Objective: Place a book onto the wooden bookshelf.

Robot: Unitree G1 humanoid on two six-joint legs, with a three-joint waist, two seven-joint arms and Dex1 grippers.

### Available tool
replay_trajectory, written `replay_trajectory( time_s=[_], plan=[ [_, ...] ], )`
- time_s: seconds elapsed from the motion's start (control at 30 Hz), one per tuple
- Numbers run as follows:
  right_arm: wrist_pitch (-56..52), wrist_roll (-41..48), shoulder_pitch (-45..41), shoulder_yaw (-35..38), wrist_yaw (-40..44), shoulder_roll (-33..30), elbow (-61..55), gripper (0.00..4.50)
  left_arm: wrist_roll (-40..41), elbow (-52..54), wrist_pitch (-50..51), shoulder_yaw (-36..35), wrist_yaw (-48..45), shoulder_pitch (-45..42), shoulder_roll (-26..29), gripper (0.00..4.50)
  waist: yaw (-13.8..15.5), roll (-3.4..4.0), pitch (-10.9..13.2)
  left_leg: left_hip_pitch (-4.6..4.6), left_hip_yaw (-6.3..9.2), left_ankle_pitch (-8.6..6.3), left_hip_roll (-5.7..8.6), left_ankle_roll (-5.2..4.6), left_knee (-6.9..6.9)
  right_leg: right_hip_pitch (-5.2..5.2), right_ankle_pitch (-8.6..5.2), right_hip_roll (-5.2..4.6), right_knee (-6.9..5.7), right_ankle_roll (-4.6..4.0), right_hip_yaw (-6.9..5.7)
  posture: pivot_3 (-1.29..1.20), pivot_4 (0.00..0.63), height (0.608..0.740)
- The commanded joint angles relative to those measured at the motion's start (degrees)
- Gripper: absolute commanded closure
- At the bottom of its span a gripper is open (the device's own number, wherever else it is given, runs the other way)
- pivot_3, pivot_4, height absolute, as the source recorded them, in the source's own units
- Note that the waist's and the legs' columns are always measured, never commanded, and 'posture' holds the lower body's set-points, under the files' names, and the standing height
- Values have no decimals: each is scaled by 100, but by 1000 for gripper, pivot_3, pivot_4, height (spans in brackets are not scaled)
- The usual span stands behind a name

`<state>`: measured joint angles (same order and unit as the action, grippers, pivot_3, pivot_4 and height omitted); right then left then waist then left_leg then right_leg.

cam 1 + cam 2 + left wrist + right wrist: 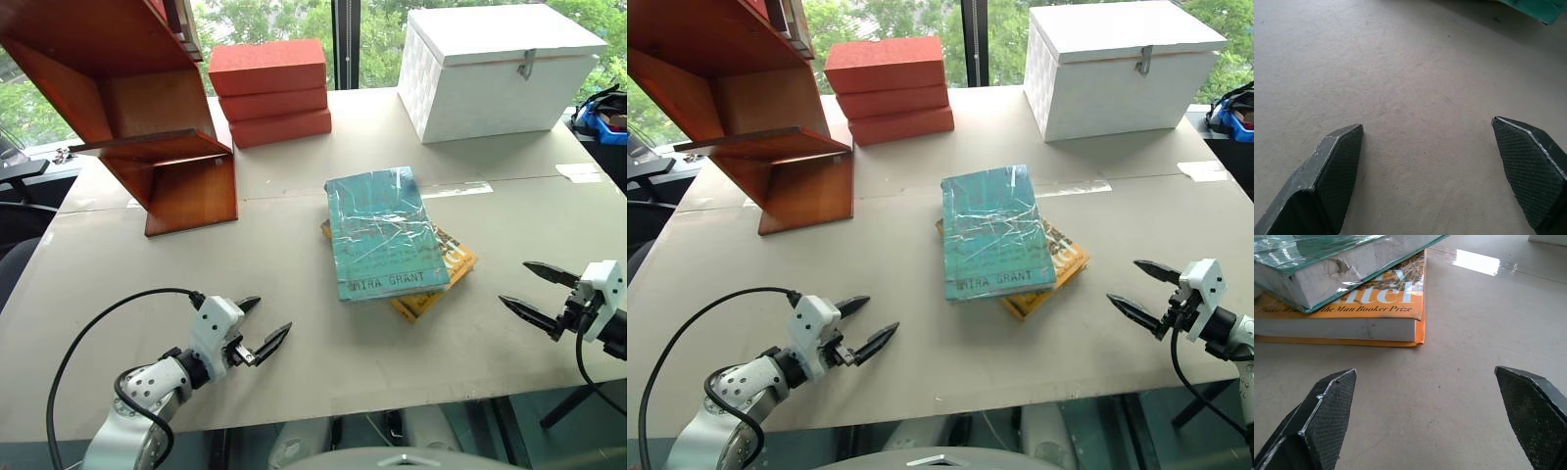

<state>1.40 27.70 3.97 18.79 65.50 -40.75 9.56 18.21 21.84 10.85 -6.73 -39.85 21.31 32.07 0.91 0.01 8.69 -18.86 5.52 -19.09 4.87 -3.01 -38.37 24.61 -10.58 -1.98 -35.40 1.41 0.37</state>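
The teal plastic-wrapped book (382,233) lettered "MIRA GRANT" lies flat at the table's middle, on top of a yellow-orange book (441,279). The wooden bookshelf (137,108) stands at the far left of the table. My left gripper (260,328) is open near the front edge, left of the books and apart from them, with nothing between its fingers. To the right of the books my right gripper (534,289) is open and empty too. In the right wrist view the teal book (1327,259) and the orange book (1352,313) lie just ahead of the fingertips (1332,401).
Three red-orange flat blocks (269,93) are stacked at the back, right of the shelf. A white quilted box (500,69) with a latch stands at the back right. Bare grey table (323,392) lies between the grippers and the front edge.
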Motion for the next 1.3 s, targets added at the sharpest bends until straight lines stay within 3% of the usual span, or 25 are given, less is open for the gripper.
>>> replay_trajectory(
  time_s=[0.03, 0.2, 0.27, 0.4, 0.57, 0.8, 0.93, 1.13, 1.3],
  plan=[
    [-13, 86, 17, 89, 83, -57, -142, 0, 126, 122, -46, -152, 3, -90, -24, 165, 4, 0, 0, 0, 0, 0, 0, 0, 0, 0, 0, 0, 0, 0, 0, 0, 150, 740],
    [-45, 346, 212, 212, 397, -135, -504, 0, 913, 371, 686, -310, 64, -402, -138, 165, 4, 0, 0, 0, 2, 0, 0, 0, 0, 0, 0, 0, 0, 0, -1, 0, 150, 740],
    [-252, 651, 324, 380, 521, -253, -917, 0, 1800, 537, 1479, -392, 142, -750, -205, 165, 8, 6, 4, -1, 2, 0, 0, 0, -1, 0, 0, 0, 0, 0, -2, 0, 150, 740],
    [-721, 1074, 518, 630, 576, -465, -1516, 0, 2579, 511, 2987, -136, 442, -1462, -82, 165, 7, 4, 4, -2, 3, 0, 1, 0, -8, 0, 1, -1, -7, 2, -4, 0, 150, 740],
    [-1167, 1361, 804, 870, 616, -670, -2065, 0, 4208, -173, 4816, -316, 1396, -2635, -597, 165, 4, -2, 7, -2, 11, 1, 1, 1, -12, 1, 1, 1, -15, 1, -10, 0, 150, 740],
    [-1679, 1771, 1046, 1286, 457, -729, -2814, 0, 4918, -1975, 6487, -366, 2201, -4050, -1201, 165, -2, -9, 8, -2, 12, 2, 4, 4, -20, 2, 1, 1, -24, 2, -10, 0, 150, 740],
    [-2236, 2509, 1092, 1664, 421, -757, -3119, 0, 4927, -2384, 6772, -445, 2396, -4362, -1451, 165, 14, -8, 6, -2, 11, 2, 5, 6, -20, 5, 0, 2, -24, 2, -4, 0, 150, 740],
    [-2693, 2877, 1270, 2010, 312, -861, -3548, 0, 4984, -2581, 7000, -663, 2571, -4588, -1751, 165, 126, -14, 4, -3, 11, 3, 6, 8, -21, 4, 0, 0, -24, 3, -5, 0, 150, 740],
    [-2833, 2916, 1273, 2124, 213, -862, -3687, 0, 5157, -2611, 7195, -924, 2725, -4602, -1897, 1749, 138, -18, 7, -4, 10, 3, 6, 8, -21, 6, -1, 0, -24, 5, -3, 0, 150, 740]
  ],
)
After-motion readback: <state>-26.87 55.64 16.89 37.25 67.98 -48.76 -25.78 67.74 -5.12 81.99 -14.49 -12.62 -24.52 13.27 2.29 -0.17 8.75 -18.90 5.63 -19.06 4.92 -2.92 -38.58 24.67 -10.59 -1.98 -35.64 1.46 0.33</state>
